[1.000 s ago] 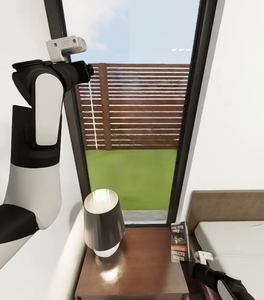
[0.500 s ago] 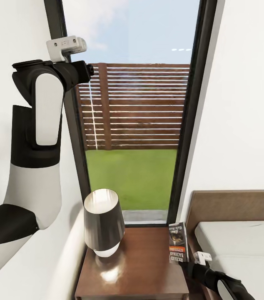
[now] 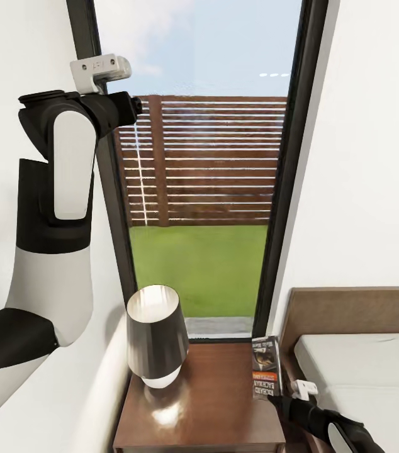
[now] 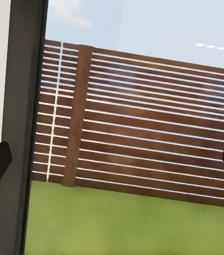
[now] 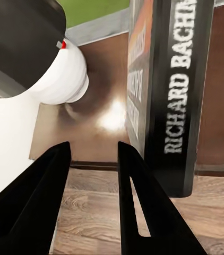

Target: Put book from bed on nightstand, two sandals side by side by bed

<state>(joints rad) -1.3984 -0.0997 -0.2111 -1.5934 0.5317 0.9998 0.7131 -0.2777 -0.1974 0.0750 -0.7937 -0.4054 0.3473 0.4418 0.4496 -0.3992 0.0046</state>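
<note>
My right gripper (image 5: 91,196) holds the book (image 3: 267,375), which is tilted over the nightstand's (image 3: 212,415) right edge. Placing step isn't done yet; next, I move it further left over the nightstand.

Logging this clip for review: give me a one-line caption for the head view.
Book held tilted at the nightstand's right edge beside the lamp, right end effector just below it, bed alongside.
</note>
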